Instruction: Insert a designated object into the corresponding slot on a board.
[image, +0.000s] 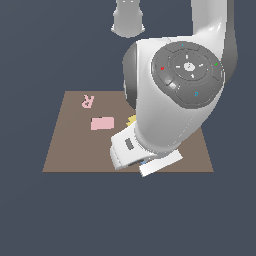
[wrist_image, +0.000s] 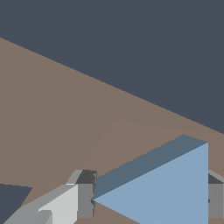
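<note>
1. so the arm is bent way down over the brown board (image: 65, 150), near its front edge toward the exterior view's right; the big white joint blocks most of that half of the board.
2. wrist view is where the good stuff is: the light-blue triangle (wrist_image: 175, 188) sits right between the two fingers (wrist_image: 85, 194) of the gripper (wrist_image: 148, 199); one grey pad is at the triangle's sharp tip, the other pad is against its flat side; looks pinched from both ends, jaws closed in on it.
3. the triangle's top face is lighter blue and one side wall is darker, so you can see it's got a bit of thickness; whether its underside touches the board or hangs just off it, can't tell.
4. in the exterior view only a tiny blue sliver (image: 143, 163) peeks out under the white hand, close to the board's front edge; that's the same triangle.
5. rest of the board: a pink letter R (image: 88, 101) near the far-left corner; a pink rectangle (image: 102, 123) nearer the middle; a bit of the yellow piece (image: 131, 120) just beside the arm, mostly hidden.
6. a dark patch (wrist_image: 13, 199) shows in the wrist view beside one finger; can't tell if it's a cut-out or just off-board background.
</note>
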